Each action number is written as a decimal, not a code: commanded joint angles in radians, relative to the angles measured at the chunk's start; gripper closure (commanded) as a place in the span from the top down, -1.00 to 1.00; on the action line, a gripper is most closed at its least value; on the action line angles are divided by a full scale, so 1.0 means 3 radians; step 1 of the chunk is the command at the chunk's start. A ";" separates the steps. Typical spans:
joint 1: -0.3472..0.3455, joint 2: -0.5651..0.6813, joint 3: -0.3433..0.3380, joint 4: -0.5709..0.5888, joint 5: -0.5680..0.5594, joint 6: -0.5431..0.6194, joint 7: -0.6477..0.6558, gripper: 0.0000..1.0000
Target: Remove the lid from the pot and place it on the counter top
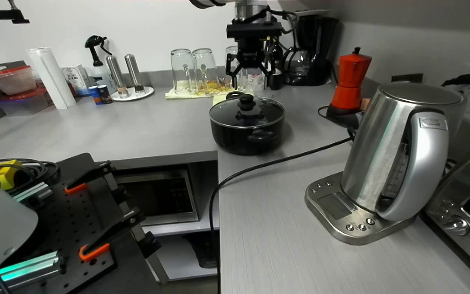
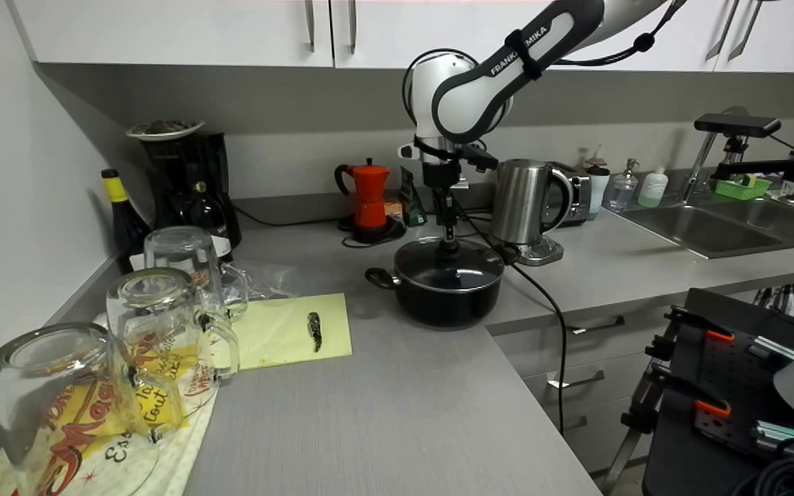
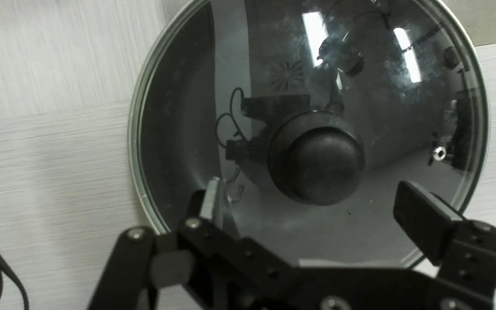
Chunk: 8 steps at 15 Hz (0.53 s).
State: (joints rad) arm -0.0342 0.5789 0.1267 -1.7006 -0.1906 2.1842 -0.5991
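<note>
Wrist view: end effector [image 3: 311, 186] spread above lid [image 3: 317, 94], room flanking knob [image 3: 327, 165] edges

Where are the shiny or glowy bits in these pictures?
In the wrist view, white glare streaks, probably reflected lights, on the lid, plus dark mirrored shapes; in an exterior view, pale gleams on the kettle and a green glow by the robot's base.
</note>
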 commanded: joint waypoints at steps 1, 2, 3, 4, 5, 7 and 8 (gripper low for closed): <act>-0.0054 0.0035 0.0019 -0.0069 0.0084 0.0118 -0.0155 1.00; -0.0059 0.0043 0.0023 -0.0084 0.0086 0.0136 -0.0172 1.00; -0.0060 0.0045 0.0028 -0.0109 0.0088 0.0154 -0.0180 1.00; -0.0062 0.0051 0.0029 -0.0125 0.0088 0.0172 -0.0191 1.00; -0.0064 0.0054 0.0031 -0.0146 0.0093 0.0190 -0.0200 1.00; -0.0066 0.0052 0.0038 -0.0186 0.0104 0.0213 -0.0206 1.00; -0.0066 0.0052 0.0040 -0.0198 0.0107 0.0221 -0.0205 1.00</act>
State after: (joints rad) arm -0.0439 0.6036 0.1292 -1.7341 -0.1851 2.2236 -0.6285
